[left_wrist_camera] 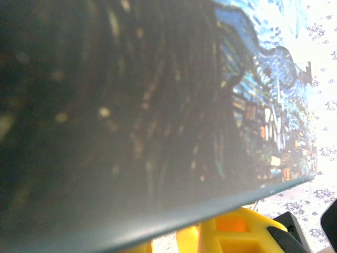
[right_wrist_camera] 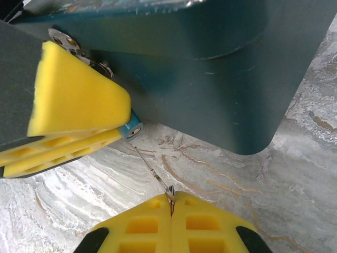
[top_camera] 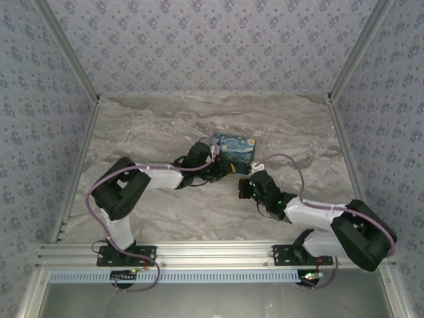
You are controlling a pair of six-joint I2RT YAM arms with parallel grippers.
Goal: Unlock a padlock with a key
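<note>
The marbled desk point(top_camera: 165, 215) carries the starry-night box point(top_camera: 233, 147) at its middle. The left gripper point(top_camera: 217, 167) comes in from the left, and one yellow pad lies over the padlock. Its second finger is hidden, so I cannot tell whether the jaws truly pinch.

The right gripper point(right_wrist_camera: 171, 203), just near of the box, has its jaws closed tight on the tail of the key. The padlock point(right_wrist_camera: 131, 129) hangs at the box's near face, and only its blue lower end and silvery keyhole peek out below the pad. The key point(right_wrist_camera: 152, 171) runs as a thin sliver from the right fingertips to the keyhole; whether its tip is seated is too fine to tell.

The step looks like insertion and turning. Push along the key's own line without prying sideways, then twist the wrist gently while the left side braces the body.
</note>
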